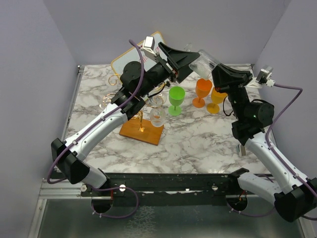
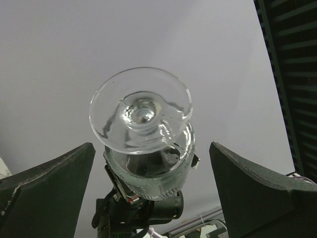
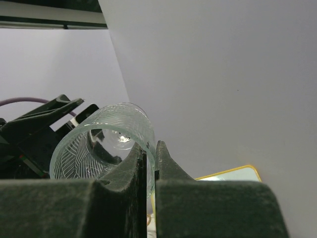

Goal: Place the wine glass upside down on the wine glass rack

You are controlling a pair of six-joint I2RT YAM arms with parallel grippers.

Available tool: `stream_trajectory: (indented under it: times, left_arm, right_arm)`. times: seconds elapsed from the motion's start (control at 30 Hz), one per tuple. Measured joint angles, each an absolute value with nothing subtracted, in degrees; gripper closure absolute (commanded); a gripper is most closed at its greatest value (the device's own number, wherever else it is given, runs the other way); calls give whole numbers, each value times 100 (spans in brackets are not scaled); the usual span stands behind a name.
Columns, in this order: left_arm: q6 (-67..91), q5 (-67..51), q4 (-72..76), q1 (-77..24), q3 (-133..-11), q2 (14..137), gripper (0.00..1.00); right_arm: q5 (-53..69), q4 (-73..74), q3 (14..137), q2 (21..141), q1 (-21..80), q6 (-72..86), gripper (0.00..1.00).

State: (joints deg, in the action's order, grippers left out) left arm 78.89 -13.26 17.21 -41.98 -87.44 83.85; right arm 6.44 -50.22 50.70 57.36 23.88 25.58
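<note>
A clear wine glass (image 1: pixel 203 62) is held in the air above the back of the table, lying sideways. My right gripper (image 1: pixel 214 68) is shut on the wall of its bowl at the rim (image 3: pixel 106 131), one finger inside and one outside. The glass's round foot (image 2: pixel 141 109) faces my left gripper (image 2: pixel 151 145). That left gripper (image 1: pixel 189 62) is wide open, with its fingers (image 2: pixel 54 183) apart from the glass on both sides. The wine glass rack (image 1: pixel 140 116), gold wire on a brown wooden base (image 1: pixel 141 133), stands left of centre, with a clear glass (image 1: pixel 157 117) at its right side.
Green (image 1: pixel 176 99), orange (image 1: pixel 202 91) and yellow (image 1: pixel 215 102) glasses stand upright right of the rack. A yellow-edged whiteboard (image 1: pixel 124 58) leans at the back left, behind the left arm. Grey walls close in the marble table (image 1: pixel 198 144) on three sides.
</note>
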Motion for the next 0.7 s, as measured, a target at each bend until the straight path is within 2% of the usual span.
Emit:
stream_trajectory:
  times: [0.2,0.43,0.53,0.7]
  left_arm:
    - [8044,-1083,1776,-4431,-8696,8440,2]
    - [8125,-930,1975,-4488,-8696,8490,10]
    - [8119,-812,2027,-4541,-8696,8521,18]
    - [8099,-766,2084,-4587,-8694,8558,49]
  right_arm:
    - [823,-5105,5070,5736,2394,2596,99]
    - [928,-5113,5068,5756,2394,2657,99]
    - [998,-5129,5068,5765,2394,2707,99]
    - [1063,-5144,5065,5765,2394,2749,99]
